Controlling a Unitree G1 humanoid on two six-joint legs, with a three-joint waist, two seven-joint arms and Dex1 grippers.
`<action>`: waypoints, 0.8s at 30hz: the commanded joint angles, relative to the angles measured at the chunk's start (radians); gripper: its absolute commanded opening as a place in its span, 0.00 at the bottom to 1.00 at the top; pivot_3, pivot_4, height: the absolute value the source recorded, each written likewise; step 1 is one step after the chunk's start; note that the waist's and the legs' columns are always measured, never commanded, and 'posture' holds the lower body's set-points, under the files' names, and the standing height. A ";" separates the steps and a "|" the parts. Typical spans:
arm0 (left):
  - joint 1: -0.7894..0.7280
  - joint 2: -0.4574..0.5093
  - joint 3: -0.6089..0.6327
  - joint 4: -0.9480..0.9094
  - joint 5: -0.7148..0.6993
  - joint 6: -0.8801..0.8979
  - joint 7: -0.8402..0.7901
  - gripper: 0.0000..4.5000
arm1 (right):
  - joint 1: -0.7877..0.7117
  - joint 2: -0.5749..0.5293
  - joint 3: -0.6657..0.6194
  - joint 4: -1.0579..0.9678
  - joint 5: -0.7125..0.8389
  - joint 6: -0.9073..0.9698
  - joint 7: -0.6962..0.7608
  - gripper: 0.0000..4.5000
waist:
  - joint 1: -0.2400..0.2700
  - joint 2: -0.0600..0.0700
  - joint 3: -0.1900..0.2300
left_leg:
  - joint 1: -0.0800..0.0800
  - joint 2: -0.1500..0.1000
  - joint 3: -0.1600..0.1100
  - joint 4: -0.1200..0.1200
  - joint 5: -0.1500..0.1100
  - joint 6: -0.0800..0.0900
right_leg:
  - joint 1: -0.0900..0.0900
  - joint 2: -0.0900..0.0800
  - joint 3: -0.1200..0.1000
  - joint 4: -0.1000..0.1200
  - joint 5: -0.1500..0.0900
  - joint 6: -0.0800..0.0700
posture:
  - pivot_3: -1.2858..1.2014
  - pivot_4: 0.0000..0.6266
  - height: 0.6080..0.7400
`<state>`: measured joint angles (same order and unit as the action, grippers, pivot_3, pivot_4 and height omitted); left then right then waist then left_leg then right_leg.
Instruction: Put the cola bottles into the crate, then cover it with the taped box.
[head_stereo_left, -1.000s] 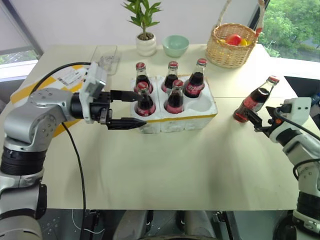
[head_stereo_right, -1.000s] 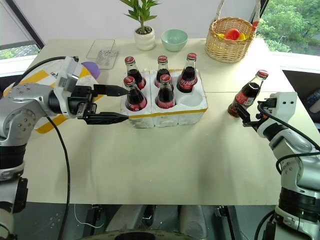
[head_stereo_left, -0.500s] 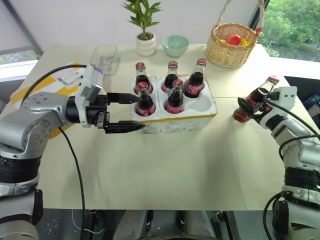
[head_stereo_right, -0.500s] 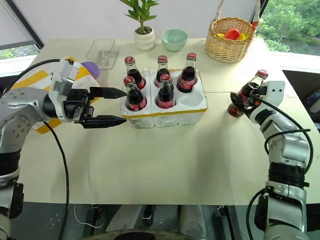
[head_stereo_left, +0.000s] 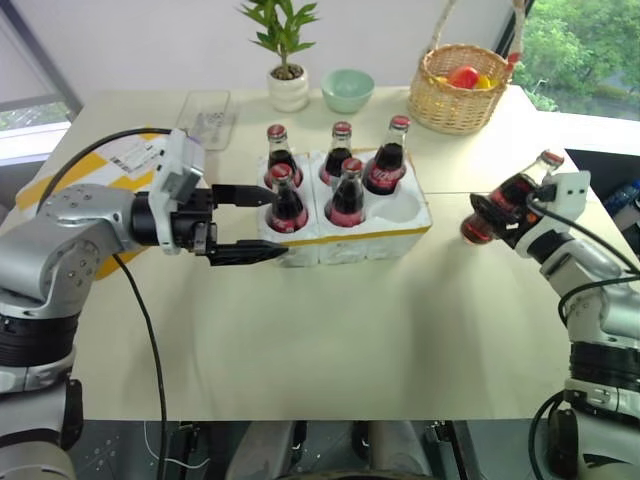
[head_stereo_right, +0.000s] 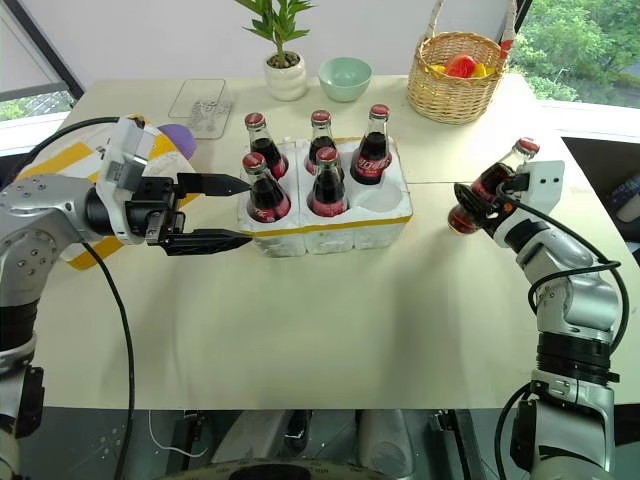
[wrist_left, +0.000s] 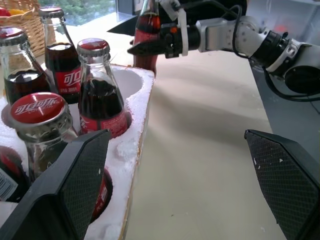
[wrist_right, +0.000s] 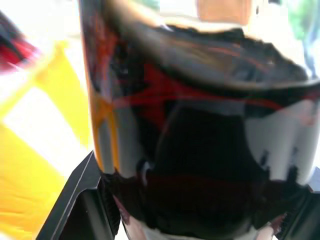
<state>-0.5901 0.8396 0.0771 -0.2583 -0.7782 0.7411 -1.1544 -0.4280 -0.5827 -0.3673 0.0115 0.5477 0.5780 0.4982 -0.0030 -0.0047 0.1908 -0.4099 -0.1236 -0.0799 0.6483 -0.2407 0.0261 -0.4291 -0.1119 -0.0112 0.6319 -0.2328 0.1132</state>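
The crate (head_stereo_left: 370, 238) sits mid-table with five cola bottles (head_stereo_left: 347, 195) standing in its wells; the front right well is empty. The sixth cola bottle (head_stereo_left: 520, 185) leans at the table's right side, and my right gripper (head_stereo_left: 495, 212) is shut on its lower body, which bulks dark between the fingers (wrist_right: 80, 200) in the right wrist view. My left gripper (head_stereo_right: 248, 210) is open and level at the crate's left end, close to the front left bottle (wrist_left: 45, 130). The taped box (head_stereo_left: 130, 155) lies at the far left, partly behind my left arm.
A wicker basket (head_stereo_left: 462, 90) with fruit, a green bowl (head_stereo_left: 347, 90), a potted plant (head_stereo_left: 290, 85) and a clear plastic tray (head_stereo_left: 205, 115) line the back of the table. The table's right edge runs just beyond the held bottle.
My right gripper moved in around the lone bottle, shut on it and carried it slightly left. The left gripper stayed open beside the crate.
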 joint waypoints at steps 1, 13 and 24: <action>0.000 0.013 0.039 -0.024 -0.020 0.002 0.002 1.00 | -0.121 0.005 -0.007 -0.233 0.189 0.077 0.039 0.64 | -0.012 0.001 0.000 | 0.000 0.000 0.000 0.000 0.000 0.000 | 0.000 0.000 0.000 0.000 0.000 0.000 | 0.52 0.24 0.94; 0.019 0.016 0.053 -0.041 -0.020 -0.005 0.019 1.00 | -0.261 0.033 0.241 -0.132 0.083 0.076 0.096 0.64 | -0.004 -0.001 0.000 | 0.000 -0.001 0.000 0.001 -0.003 0.005 | 0.001 0.000 0.000 -0.001 0.000 0.000 | 0.52 0.24 0.94; 0.060 0.024 0.085 -0.076 -0.039 0.000 0.057 1.00 | -0.256 -0.028 0.417 -0.006 -0.110 0.042 0.251 0.64 | -0.008 -0.001 0.000 | -0.001 -0.001 0.000 0.000 0.000 0.001 | -0.001 0.000 0.000 0.000 0.000 0.000 | 0.52 0.24 0.94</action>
<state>-0.5235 0.8517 0.1316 -0.3074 -0.7983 0.7406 -1.1044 -0.6523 -0.5985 0.0429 0.0056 0.4557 0.6407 0.7254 -0.0112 -0.0060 0.1905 -0.4110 -0.1242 -0.0802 0.6486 -0.2412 0.0270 -0.4298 -0.1120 -0.0113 0.6316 -0.2328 0.1132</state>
